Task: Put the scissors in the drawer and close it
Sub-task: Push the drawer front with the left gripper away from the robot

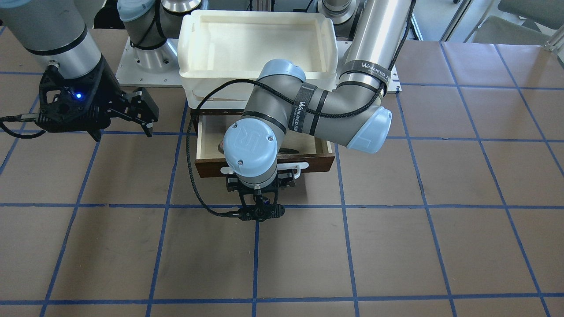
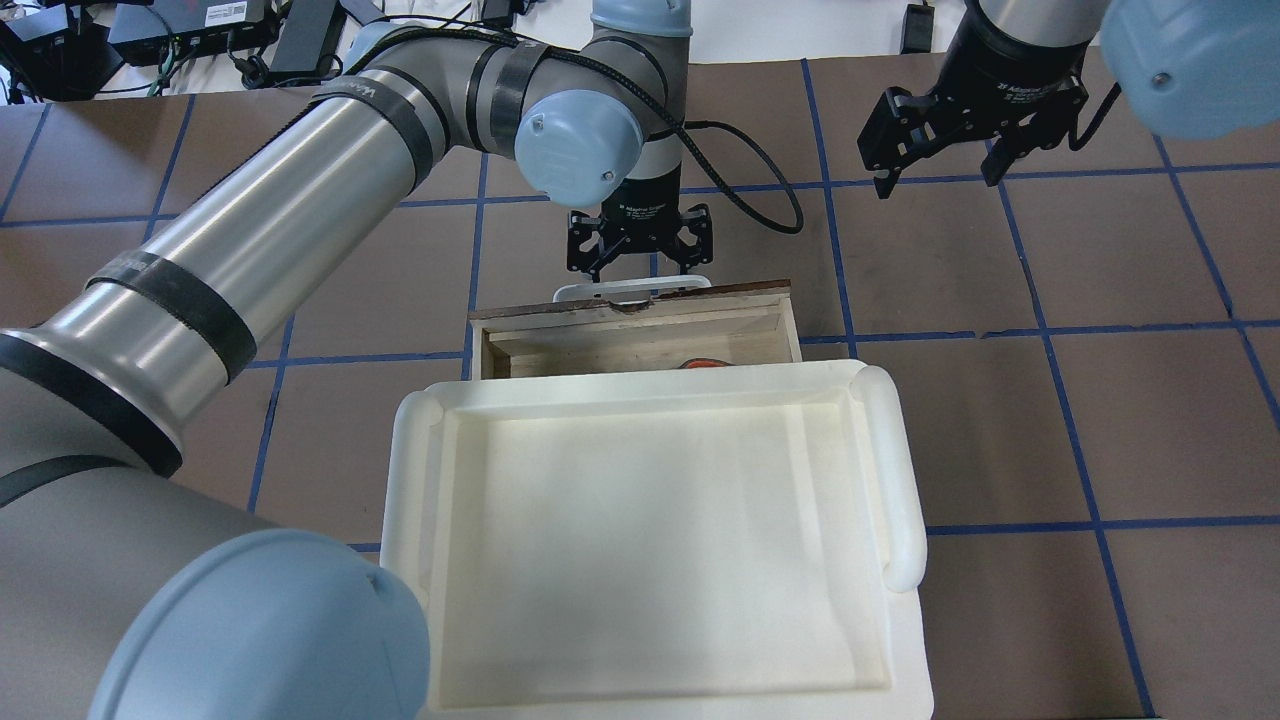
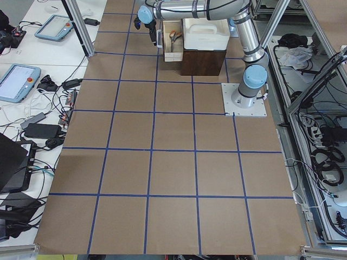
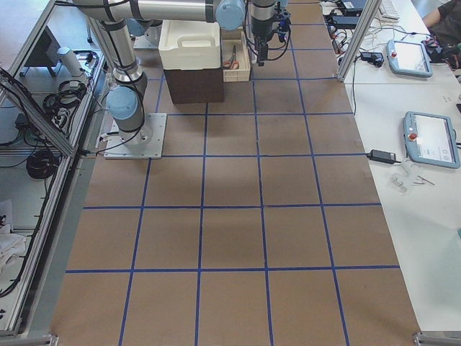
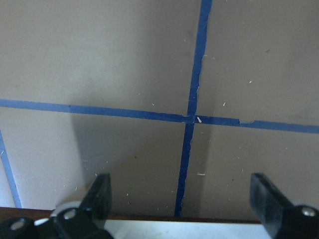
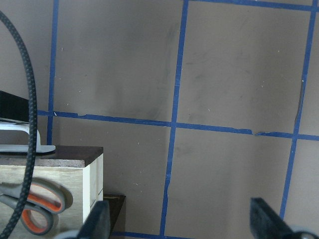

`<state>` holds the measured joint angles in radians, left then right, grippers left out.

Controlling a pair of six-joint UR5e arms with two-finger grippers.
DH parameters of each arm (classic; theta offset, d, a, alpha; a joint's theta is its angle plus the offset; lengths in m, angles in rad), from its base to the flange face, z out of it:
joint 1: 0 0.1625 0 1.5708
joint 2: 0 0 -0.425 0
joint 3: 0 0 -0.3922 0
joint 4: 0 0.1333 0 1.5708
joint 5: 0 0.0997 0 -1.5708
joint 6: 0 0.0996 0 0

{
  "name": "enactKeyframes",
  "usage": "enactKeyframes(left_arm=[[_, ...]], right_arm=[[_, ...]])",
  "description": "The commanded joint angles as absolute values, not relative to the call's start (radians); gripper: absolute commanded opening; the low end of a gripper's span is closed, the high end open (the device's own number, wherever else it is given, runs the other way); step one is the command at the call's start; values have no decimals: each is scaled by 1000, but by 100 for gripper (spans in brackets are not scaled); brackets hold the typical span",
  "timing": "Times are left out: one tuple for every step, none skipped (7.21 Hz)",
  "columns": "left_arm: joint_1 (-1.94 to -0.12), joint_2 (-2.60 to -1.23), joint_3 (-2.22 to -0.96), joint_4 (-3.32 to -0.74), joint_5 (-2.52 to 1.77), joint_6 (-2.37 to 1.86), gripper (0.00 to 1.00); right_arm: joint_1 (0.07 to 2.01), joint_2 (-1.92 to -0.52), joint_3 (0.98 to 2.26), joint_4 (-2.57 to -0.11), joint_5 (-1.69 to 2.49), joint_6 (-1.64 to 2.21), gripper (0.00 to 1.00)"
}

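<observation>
The drawer [image 2: 640, 338] stands pulled open from under the white foam tray, its dark front and white bar handle [image 2: 632, 290] facing away from the robot. The scissors [image 6: 36, 208] lie inside it, near its right end; an orange bit of them shows in the overhead view [image 2: 705, 364]. My left gripper [image 2: 640, 268] is open and points down right at the handle, one finger near each end of it; the left wrist view [image 5: 182, 199] shows the handle at its bottom edge. My right gripper [image 2: 937, 180] is open and empty, above the table off the drawer's right side.
The white foam tray [image 2: 905, 470] sits on a dark cabinet [image 3: 203, 62] that houses the drawer. Brown table with blue tape grid lies all around. The left arm's black cable [image 1: 194, 176] loops beside the drawer front.
</observation>
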<state>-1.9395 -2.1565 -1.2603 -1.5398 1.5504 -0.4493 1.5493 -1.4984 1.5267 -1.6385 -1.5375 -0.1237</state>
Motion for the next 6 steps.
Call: enactKeyframes(left_arm=[[-1940, -2120, -1296, -1551, 1508, -463, 100], [-1939, -2114, -1301, -1563, 1509, -471, 100], [-1939, -2109, -1304, -1581, 1509, -471, 100], [-1939, -2108, -1307, -1610, 1511, -471, 100], [-1939, -2106, -1315, -1611, 1516, -466, 100], [-1939, -2102, -1337, -1611, 1517, -460, 100]], right_arm=[[1549, -1509, 1549, -1647, -1537, -124, 100], [1549, -1509, 1549, -1647, -1537, -124, 100], [1549, -1509, 1549, -1649, -1537, -126, 100], [1549, -1509, 1549, -1649, -1537, -126, 100], [1549, -1509, 1549, -1649, -1537, -126, 100], [1549, -1509, 1549, -1649, -1537, -127, 100]])
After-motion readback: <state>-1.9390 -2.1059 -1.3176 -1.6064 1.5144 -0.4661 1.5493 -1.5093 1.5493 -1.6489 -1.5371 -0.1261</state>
